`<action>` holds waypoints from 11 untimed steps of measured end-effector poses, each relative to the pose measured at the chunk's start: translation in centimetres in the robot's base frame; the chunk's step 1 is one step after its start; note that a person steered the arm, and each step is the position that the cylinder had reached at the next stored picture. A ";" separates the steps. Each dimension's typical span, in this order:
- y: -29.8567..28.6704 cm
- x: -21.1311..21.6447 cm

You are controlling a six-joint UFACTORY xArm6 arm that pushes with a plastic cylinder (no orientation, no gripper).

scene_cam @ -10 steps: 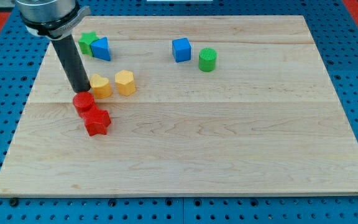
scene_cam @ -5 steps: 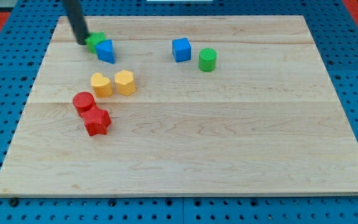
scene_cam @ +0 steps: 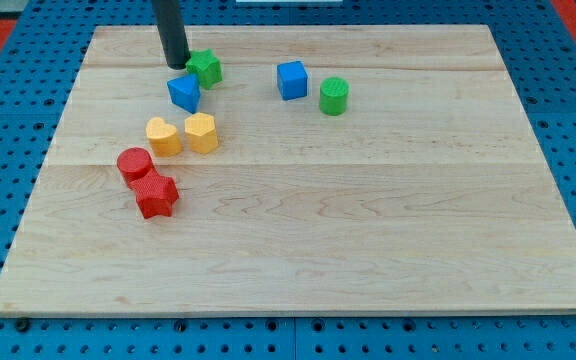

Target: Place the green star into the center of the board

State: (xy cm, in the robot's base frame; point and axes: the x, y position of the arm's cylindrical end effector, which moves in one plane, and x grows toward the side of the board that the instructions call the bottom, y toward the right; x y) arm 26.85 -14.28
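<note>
The green star (scene_cam: 206,68) lies near the board's top left, touching the right side of my dark rod. My tip (scene_cam: 177,66) rests on the board just left of the star. A blue block (scene_cam: 184,92) sits just below the star, close to it. The wooden board (scene_cam: 368,230) fills most of the view, and its centre lies well down and to the right of the star.
A blue cube (scene_cam: 291,80) and a green cylinder (scene_cam: 334,96) stand at the top middle. Two yellow blocks (scene_cam: 163,136) (scene_cam: 201,132) sit below the blue block. A red cylinder (scene_cam: 134,163) and a red star (scene_cam: 156,194) lie at the left.
My tip went up from beside the yellow blocks to the board's top left, then moved right. The green star has slid right, and the blue block has shifted down a little.
</note>
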 end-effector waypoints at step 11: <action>10.3 8.7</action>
State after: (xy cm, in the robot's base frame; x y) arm 35.56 -4.01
